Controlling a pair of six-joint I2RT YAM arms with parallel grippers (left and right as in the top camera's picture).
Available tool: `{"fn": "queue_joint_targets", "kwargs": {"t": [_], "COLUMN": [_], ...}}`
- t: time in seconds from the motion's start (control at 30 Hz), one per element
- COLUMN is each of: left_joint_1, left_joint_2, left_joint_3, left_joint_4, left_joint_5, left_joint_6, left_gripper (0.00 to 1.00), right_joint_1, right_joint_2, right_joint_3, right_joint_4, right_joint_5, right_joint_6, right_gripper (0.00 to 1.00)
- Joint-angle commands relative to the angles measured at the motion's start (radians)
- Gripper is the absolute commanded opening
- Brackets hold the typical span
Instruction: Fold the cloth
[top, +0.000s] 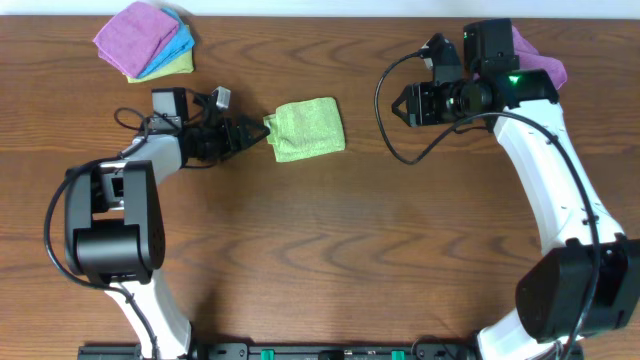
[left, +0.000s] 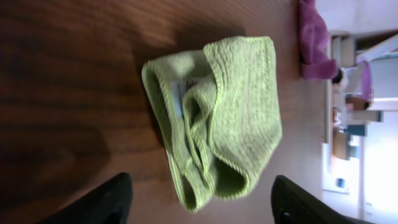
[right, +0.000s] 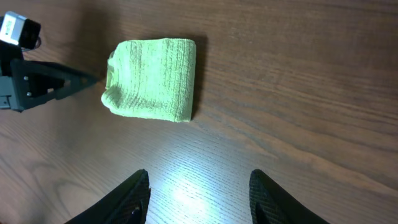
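Lime-green and soft, the cloth (top: 308, 128) lies folded into a compact, roughly square packet on the brown wooden desk (top: 350, 250), a little left of centre in the far half. In the left wrist view its layers show as stacked, curling hems at the edge nearest the camera, with a small white tag (left: 185, 89) peeking out between the folds.

Just beside the cloth's left edge sits the left claw (top: 256, 134), pointing at it from the left. Its jaws stand wide apart; the wrist view shows the near end of the cloth between the two dark fingers (left: 109, 200), clear of both, so nothing is gripped.

The right claw (top: 404, 105) hangs to the right of the cloth, well apart from it and facing it. Its wrist view shows its fingers (right: 127, 199) spread over bare wood, holding nothing, with the folded cloth lying further ahead.

At the desk's far left corner rests a pile of cloths: a purple cloth (top: 133, 35) on top, a blue cloth (top: 178, 45) under it and a yellow-green one (top: 180, 65) at the bottom. Another purple cloth (top: 538, 55) lies at the far right, partly hidden behind the right arm.
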Motion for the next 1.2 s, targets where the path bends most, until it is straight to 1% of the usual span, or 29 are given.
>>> {"fn": "queue_joint_targets", "kwargs": {"t": [0.0, 0.07, 0.37, 0.43, 0.57, 0.67, 0.77, 0.97, 1.07, 1.17], "left_joint_1": [-0.032, -0.045, -0.061, -0.061, -0.065, -0.079, -0.102, -0.145, -0.161, -0.174], "left_joint_2": [0.008, 0.008, 0.031, 0.048, 0.095, 0.128, 0.155, 0.161, 0.161, 0.161], "left_joint_3": [-0.006, -0.006, -0.009, -0.009, -0.009, -0.009, -0.009, -0.009, -0.009, -0.009], "left_joint_4": [0.03, 0.049, 0.065, 0.071, 0.11, 0.155, 0.171, 0.174, 0.161, 0.16], "left_joint_5": [-0.072, -0.088, -0.137, -0.138, -0.124, -0.085, -0.083, -0.094, -0.126, -0.148], "left_joint_6": [-0.06, -0.076, -0.1, -0.106, -0.159, -0.192, -0.227, -0.227, -0.227, -0.227], "left_gripper": [0.79, 0.82, 0.83, 0.83, 0.84, 0.84, 0.87, 0.86, 0.86, 0.8], "right_joint_1": [-0.006, -0.003, 0.011, 0.011, 0.011, 0.011, 0.011, 0.011, 0.011, 0.011], "right_joint_2": [0.001, 0.001, 0.001, 0.001, 0.001, 0.001, 0.001, 0.001, 0.001, 0.001], "right_joint_3": [0.001, 0.001, 0.001, 0.001, 0.001, 0.001, 0.001, 0.001, 0.001, 0.001], "right_joint_4": [-0.003, -0.004, -0.011, -0.014, -0.015, -0.019, -0.019, -0.018, -0.019, -0.019], "right_joint_5": [0.003, 0.003, 0.003, 0.003, 0.003, 0.003, 0.003, 0.005, 0.011, 0.012], "right_joint_6": [-0.019, -0.019, -0.019, -0.019, -0.019, -0.019, -0.019, -0.034, -0.037, -0.039], "right_gripper": [0.52, 0.52, 0.52, 0.52, 0.52, 0.52, 0.52, 0.52, 0.52, 0.52]}}
